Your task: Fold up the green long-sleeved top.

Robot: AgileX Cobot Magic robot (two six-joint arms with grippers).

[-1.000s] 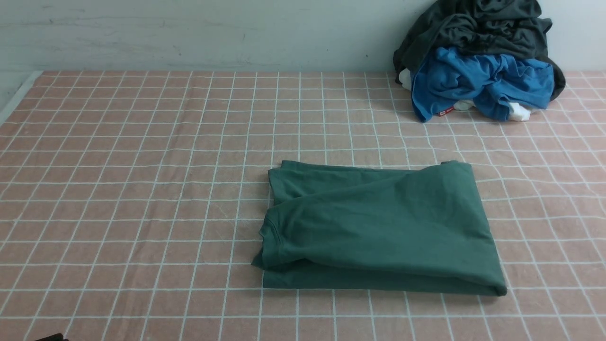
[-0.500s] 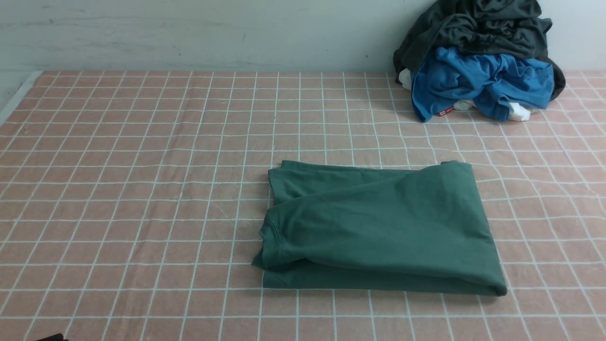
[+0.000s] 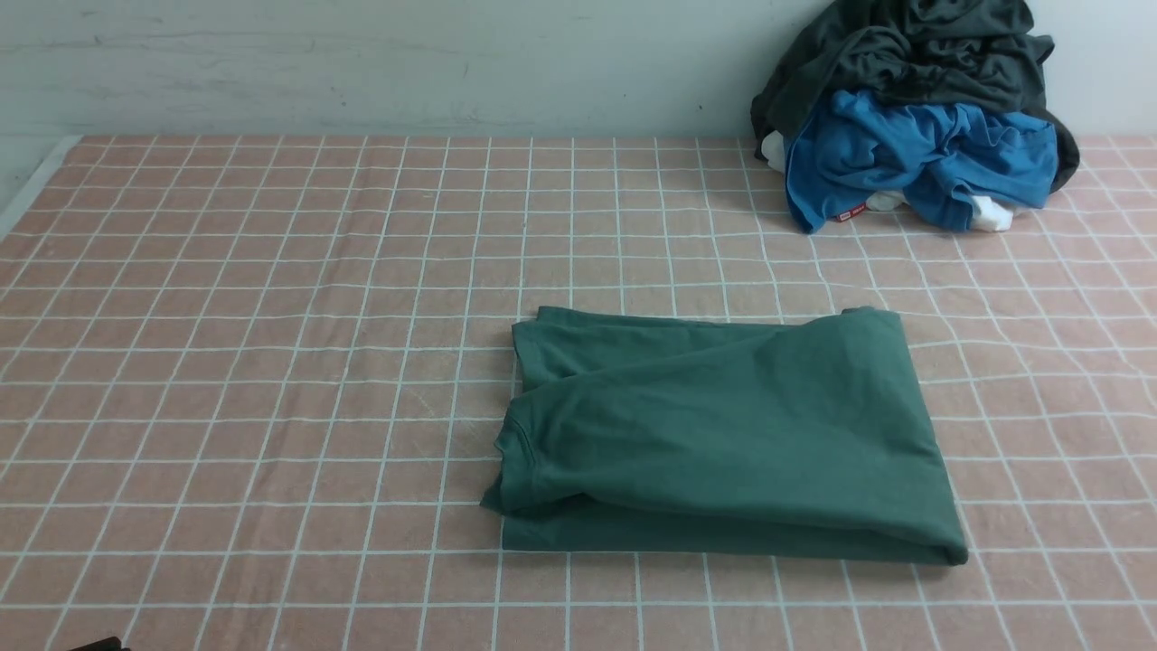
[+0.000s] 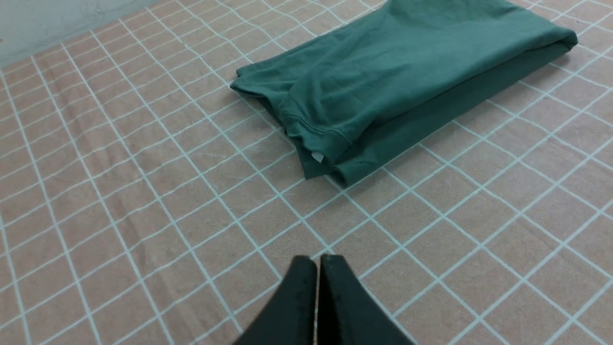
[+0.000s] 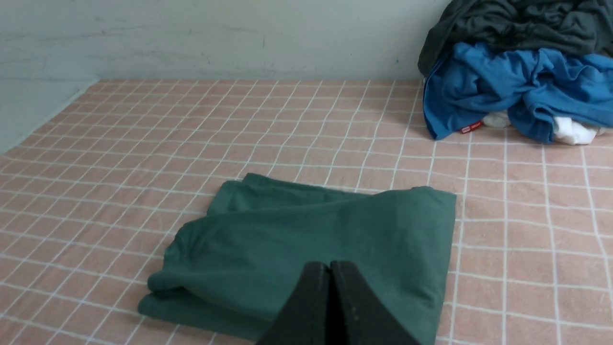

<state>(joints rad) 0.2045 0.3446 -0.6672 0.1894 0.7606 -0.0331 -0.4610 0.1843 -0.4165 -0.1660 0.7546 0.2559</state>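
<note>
In the front view, the green long-sleeved top (image 3: 723,434) lies folded into a loose bundle on my checked bench (image 3: 271,362), right of the middle. A heap of dark and blue garments (image 3: 922,145) sits at the far right. In the left wrist view, my left end effector (image 4: 318,261) is closed, apart from the top. In the right wrist view, my right end effector (image 5: 329,267) is closed too, holding nothing.
</note>
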